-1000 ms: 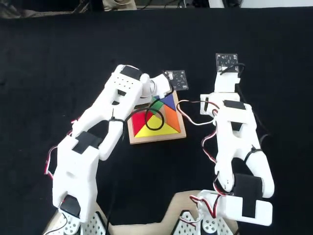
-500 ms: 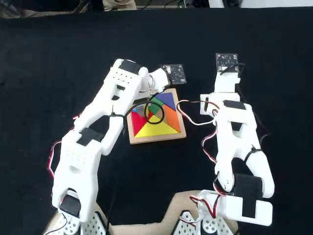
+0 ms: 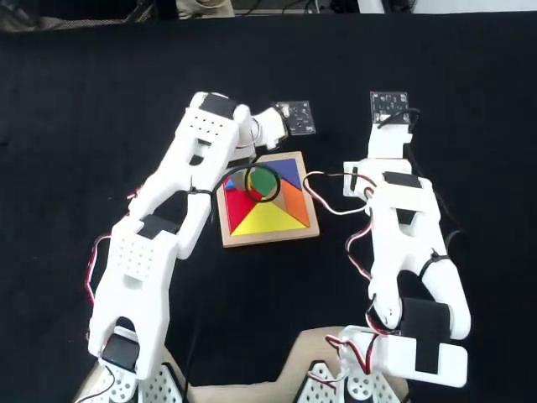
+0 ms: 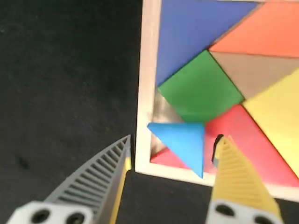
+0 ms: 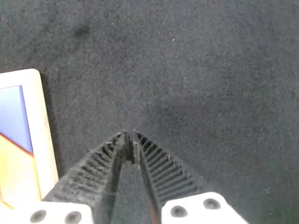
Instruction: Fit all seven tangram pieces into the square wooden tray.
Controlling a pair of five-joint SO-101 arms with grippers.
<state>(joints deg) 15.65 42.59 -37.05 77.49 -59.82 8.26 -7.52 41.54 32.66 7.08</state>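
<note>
Two ribbed fingers of the left gripper (image 4: 174,140) are spread astride the wooden tray (image 3: 268,237) at its 10 o'clock rim, where a small blue triangle (image 4: 182,140) lies askew beside the green square (image 4: 201,86). At 2 o'clock, the right gripper (image 5: 128,140) is pressed together over matte black cloth (image 5: 210,70). Since earlier, the left arm (image 3: 201,159) was drawn toward 11 o'clock.

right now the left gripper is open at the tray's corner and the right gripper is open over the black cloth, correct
Not quite: the right gripper is shut, as the right wrist view shows. The rest holds: it is over the black cloth, and the left gripper is open at a corner of the tray.
</note>
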